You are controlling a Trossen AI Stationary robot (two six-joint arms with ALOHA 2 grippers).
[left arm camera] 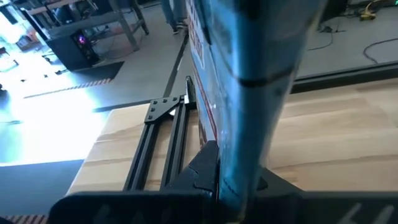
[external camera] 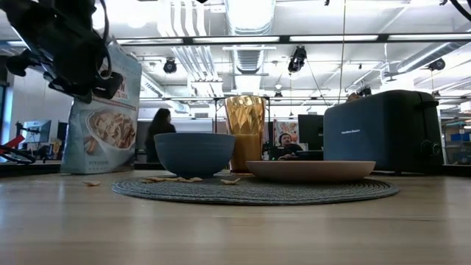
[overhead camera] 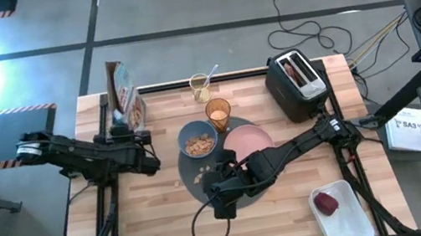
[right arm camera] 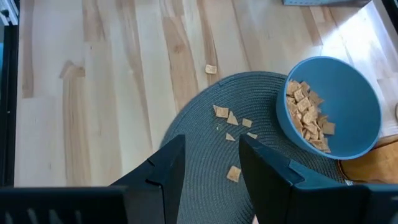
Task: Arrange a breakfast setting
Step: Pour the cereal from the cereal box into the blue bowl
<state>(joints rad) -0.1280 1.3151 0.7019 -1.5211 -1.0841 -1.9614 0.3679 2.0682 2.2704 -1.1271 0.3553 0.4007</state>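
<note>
Nearest the onlooker on the wooden tabletop (overhead camera: 152, 229), a white tray (overhead camera: 353, 218) carries a red apple (overhead camera: 326, 202) at the right front corner. Just beyond, the right end effector (right arm camera: 208, 163) hovers over the round dark-grey mat (right arm camera: 199, 155), its fingers (right arm camera: 163, 168) parted and grasping nothing, with loose cereal pieces (right arm camera: 234, 173) scattered on the weave beneath. Farther along the mat sit the small blue bowl (overhead camera: 197, 140), filled with cereal, and the pink plate (overhead camera: 248, 139), while the amber tumbler (overhead camera: 218, 114) stands at the mat's far edge. To the left, the left end effector (overhead camera: 124, 130) is clenched on an upright cereal bag (overhead camera: 125, 94), standing on the tabletop. At the back stand a clear cup with a metal spoon (overhead camera: 209, 74) and the black toaster (overhead camera: 297, 86), a toast slice (overhead camera: 296, 73) in its slot.
</note>
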